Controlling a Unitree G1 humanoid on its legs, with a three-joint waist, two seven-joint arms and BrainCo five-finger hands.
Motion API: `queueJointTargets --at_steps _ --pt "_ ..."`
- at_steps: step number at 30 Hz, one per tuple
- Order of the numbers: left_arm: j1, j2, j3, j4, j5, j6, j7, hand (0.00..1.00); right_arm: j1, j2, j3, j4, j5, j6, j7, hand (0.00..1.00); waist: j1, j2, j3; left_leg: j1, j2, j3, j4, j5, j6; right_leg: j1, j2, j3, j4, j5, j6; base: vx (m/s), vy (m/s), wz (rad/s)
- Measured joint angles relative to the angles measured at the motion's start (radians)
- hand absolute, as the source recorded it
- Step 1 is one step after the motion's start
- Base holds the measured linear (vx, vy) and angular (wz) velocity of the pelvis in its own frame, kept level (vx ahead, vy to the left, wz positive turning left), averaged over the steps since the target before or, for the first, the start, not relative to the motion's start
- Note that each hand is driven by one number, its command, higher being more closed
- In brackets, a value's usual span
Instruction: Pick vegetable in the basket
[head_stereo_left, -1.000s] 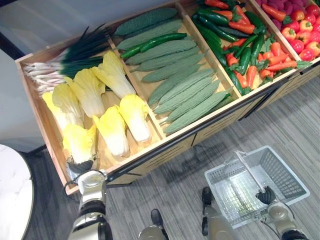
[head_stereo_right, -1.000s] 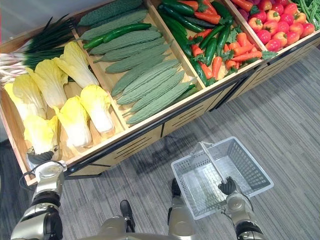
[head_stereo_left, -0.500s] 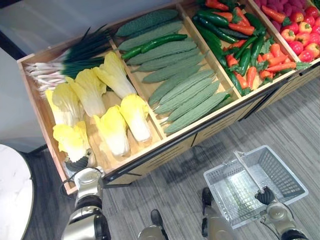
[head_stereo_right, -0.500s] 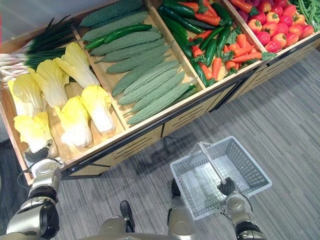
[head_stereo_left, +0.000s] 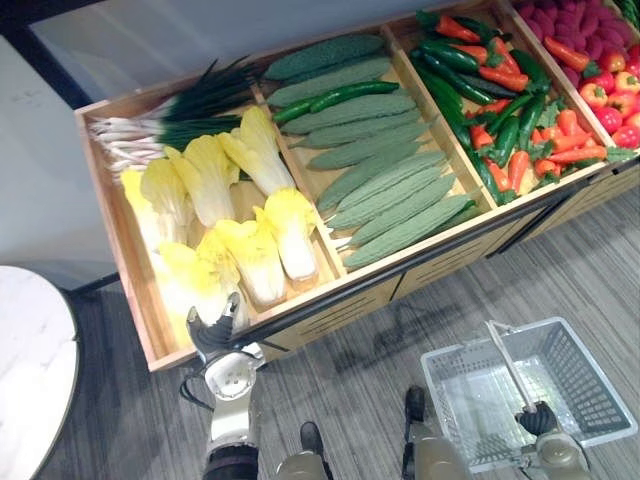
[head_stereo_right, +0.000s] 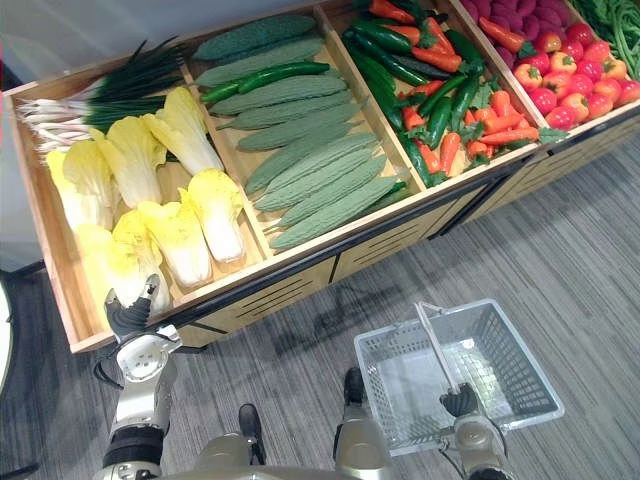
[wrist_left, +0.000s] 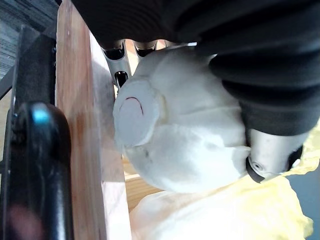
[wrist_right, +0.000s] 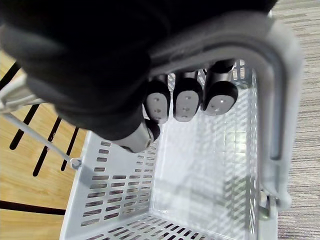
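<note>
A yellow-leaved napa cabbage (head_stereo_left: 190, 280) with a white base (wrist_left: 185, 140) stands at the front left of the wooden crate (head_stereo_left: 400, 268). My left hand (head_stereo_left: 213, 338) is shut on that base, fingers and thumb (wrist_left: 272, 160) curled round it just inside the crate's front rim (wrist_left: 75, 100). Its leaves lean against a neighbouring cabbage (head_stereo_left: 255, 262). Lower right, my right hand (head_stereo_left: 540, 417) hangs over the grey floor, shut on the handle (wrist_right: 280, 100) of a grey plastic basket (head_stereo_right: 520, 350). Its fingers (wrist_right: 187, 97) wrap that handle. Nothing lies inside the basket.
More cabbages and spring onions (head_stereo_left: 160, 120) fill the left compartment. Bitter gourds (head_stereo_left: 390, 195) and cucumbers (head_stereo_left: 320, 55) lie in the middle one, chillies and green peppers (head_stereo_left: 500, 120) further right, red peppers (head_stereo_left: 600, 90) at the far right. A white round table (head_stereo_left: 30, 370) stands at the left.
The whole view has shifted right. My left hand has drawn the cabbage slightly right along the front rim, against its neighbour. The right hand holds the basket as before.
</note>
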Motion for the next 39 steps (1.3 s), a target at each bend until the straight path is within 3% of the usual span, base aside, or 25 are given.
queueJointTargets --at_steps 5,10,16,18,22,25,29,30,33,39 --pt "0.051 -0.001 0.002 -0.088 0.000 -0.010 -0.007 1.00 0.028 0.016 0.001 0.001 -0.001 0.001 0.001 1.00 0.002 -0.005 -0.039 0.000 0.003 -0.025 -0.001 0.006 0.001 0.015 0.000 -0.026 0.000 -0.004 -0.005 -0.03 -0.018 0.16" --pt "0.058 -0.005 0.034 -0.254 0.014 -0.015 0.043 1.00 0.050 0.030 0.003 0.008 -0.001 0.000 0.004 1.00 0.005 -0.015 -0.086 0.000 0.003 -0.026 -0.019 0.015 -0.001 0.018 0.001 -0.031 -0.001 -0.004 -0.006 -0.03 -0.006 0.04" --pt "-0.008 -0.007 0.090 -0.485 0.187 -0.015 0.174 1.00 0.059 0.027 0.003 0.034 -0.001 -0.004 0.004 1.00 0.005 -0.031 -0.124 0.027 0.007 0.021 -0.020 0.012 -0.004 0.017 0.011 0.020 -0.001 -0.003 -0.005 0.00 -0.002 -0.20" --pt "-0.040 -0.004 0.084 -0.523 0.226 -0.016 0.188 1.00 0.062 0.027 0.004 0.034 -0.001 -0.005 0.004 1.00 0.003 -0.032 -0.133 0.044 0.006 0.039 -0.022 0.009 -0.004 0.017 0.013 0.038 0.000 -0.001 -0.003 0.00 0.003 -0.31" --pt "-0.076 0.039 -0.034 -0.574 0.323 -0.016 0.202 1.00 0.070 -0.002 0.048 -0.022 -0.001 -0.007 0.012 1.00 -0.005 -0.029 -0.142 0.077 0.007 0.100 -0.017 -0.011 -0.008 0.010 0.023 0.105 0.000 0.004 0.001 -0.01 0.005 -0.52" --pt "-0.074 0.064 -0.152 -0.577 0.366 -0.031 0.153 1.00 0.073 -0.069 0.129 -0.124 -0.002 -0.010 0.024 1.00 -0.005 -0.025 -0.151 0.109 0.011 0.192 -0.009 -0.038 -0.013 -0.008 0.040 0.193 0.002 0.010 0.005 0.00 0.007 -0.87" --pt "-0.057 0.122 -0.251 -0.568 0.384 -0.102 0.045 1.00 0.035 -0.162 0.239 -0.248 -0.002 -0.015 0.058 1.00 -0.032 -0.022 -0.155 0.154 0.009 0.321 0.008 -0.071 -0.019 -0.043 0.068 0.321 0.004 0.037 0.010 0.01 0.004 -1.04" --pt "-0.048 0.155 -0.287 -0.552 0.381 -0.138 -0.011 1.00 0.016 -0.198 0.295 -0.291 -0.001 -0.039 0.084 1.00 -0.032 -0.021 -0.155 0.190 0.011 0.388 0.010 -0.088 -0.026 -0.043 0.086 0.386 0.004 0.045 0.012 -0.02 0.010 -1.03" --pt "-0.048 0.187 -0.327 -0.525 0.380 -0.179 -0.080 1.00 -0.018 -0.239 0.359 -0.352 -0.001 -0.062 0.111 1.00 -0.052 -0.020 -0.154 0.222 0.007 0.458 0.018 -0.110 -0.033 -0.049 0.106 0.458 0.005 0.052 0.018 -0.02 -0.004 -0.89" --pt "-0.048 0.219 -0.417 -0.459 0.339 -0.214 -0.166 1.00 -0.060 -0.322 0.443 -0.450 0.000 -0.097 0.133 1.00 -0.053 -0.010 -0.153 0.270 -0.011 0.580 0.023 -0.137 -0.043 -0.058 0.133 0.567 -0.002 0.073 0.030 -0.04 -0.011 -0.61"
